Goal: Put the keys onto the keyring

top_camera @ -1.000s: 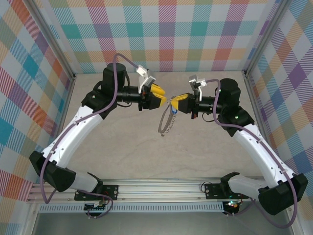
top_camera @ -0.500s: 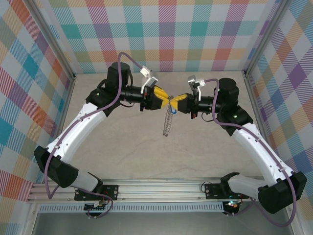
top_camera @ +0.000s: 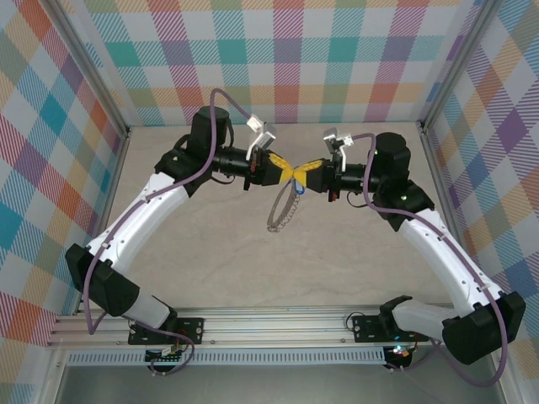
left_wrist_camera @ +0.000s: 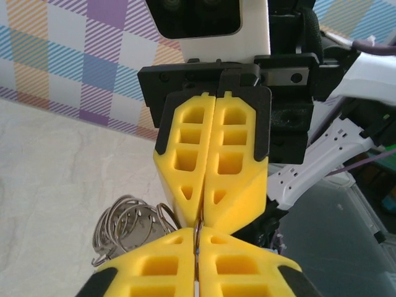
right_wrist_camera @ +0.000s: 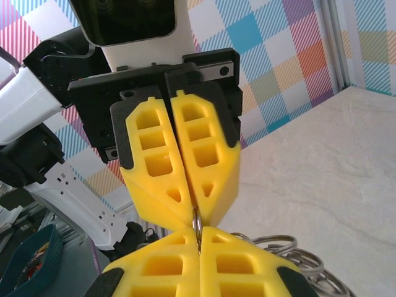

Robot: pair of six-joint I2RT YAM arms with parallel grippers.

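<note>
Keyring (top_camera: 290,210) is up in the air, hanging off the meeting point of the two claws over the middle of the table (top_camera: 210,248), and that hang is the whole story: the big hoop dangles free and tilted so its own weight keeps it clear of the surface.

Starting on the left, the left gripper (top_camera: 285,172) reaches in level, yellow fingers pressed flat together. On its wrist camera the left gripper (left_wrist_camera: 197,240) has a thin grey wire clamped in the seam, so call it closed on the keyring. Just beside it, lower left, the small wire loops (left_wrist_camera: 130,224) bunch up where the fringe sags.

Dead centre, the two sets of fingertips sit nose to nose, almost touching, with that one wire running from one seam into the other.

Over to the right, the right gripper (top_camera: 301,174) mirrors the pose. Seen from the left wrist, the right gripper (left_wrist_camera: 202,213) is also pinched tight on the same wire. My read: the right gripper is handing the keyring over to the left one.

A small blue key or tag shows just below that pinch. Whether it is on the hoop yet, I cannot tell; it is too small there.
</note>
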